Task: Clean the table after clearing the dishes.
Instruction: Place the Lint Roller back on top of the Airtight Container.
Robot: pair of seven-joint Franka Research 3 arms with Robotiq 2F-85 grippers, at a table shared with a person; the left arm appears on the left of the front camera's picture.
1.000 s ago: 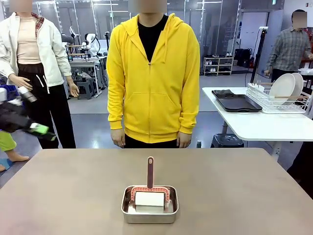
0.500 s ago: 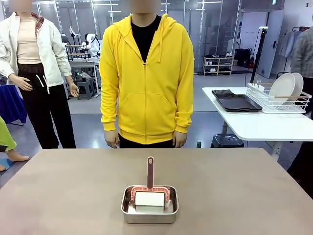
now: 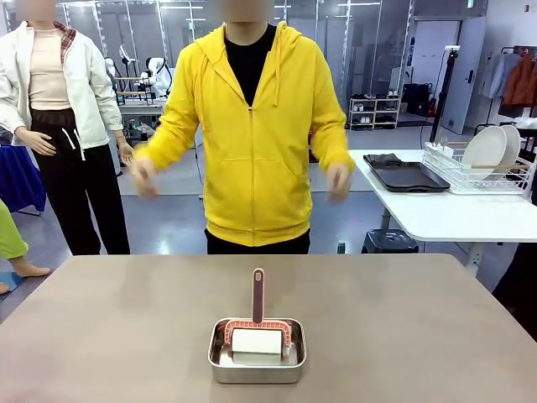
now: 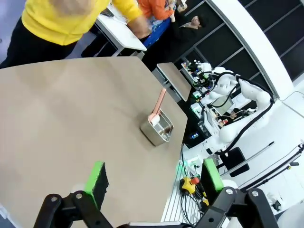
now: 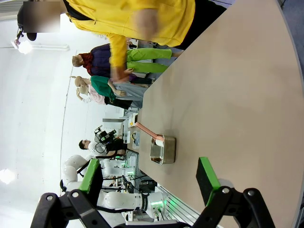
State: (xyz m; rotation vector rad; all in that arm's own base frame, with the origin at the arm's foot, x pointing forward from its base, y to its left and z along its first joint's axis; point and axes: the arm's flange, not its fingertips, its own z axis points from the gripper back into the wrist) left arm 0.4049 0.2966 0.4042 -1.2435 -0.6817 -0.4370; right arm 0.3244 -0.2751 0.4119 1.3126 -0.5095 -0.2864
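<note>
Jaws of the left gripper (image 4: 154,183) and right gripper (image 5: 149,180) gape wide, holding nothing above the table (image 3: 436,336).

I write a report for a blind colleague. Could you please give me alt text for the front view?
A small steel pan holding a roller with a pink handle sits near the front edge of a brown table. Behind the table stands a person in a yellow hoodie, both hands raised and blurred. To the right, a white side table carries dark trays and plates in a rack.
</note>
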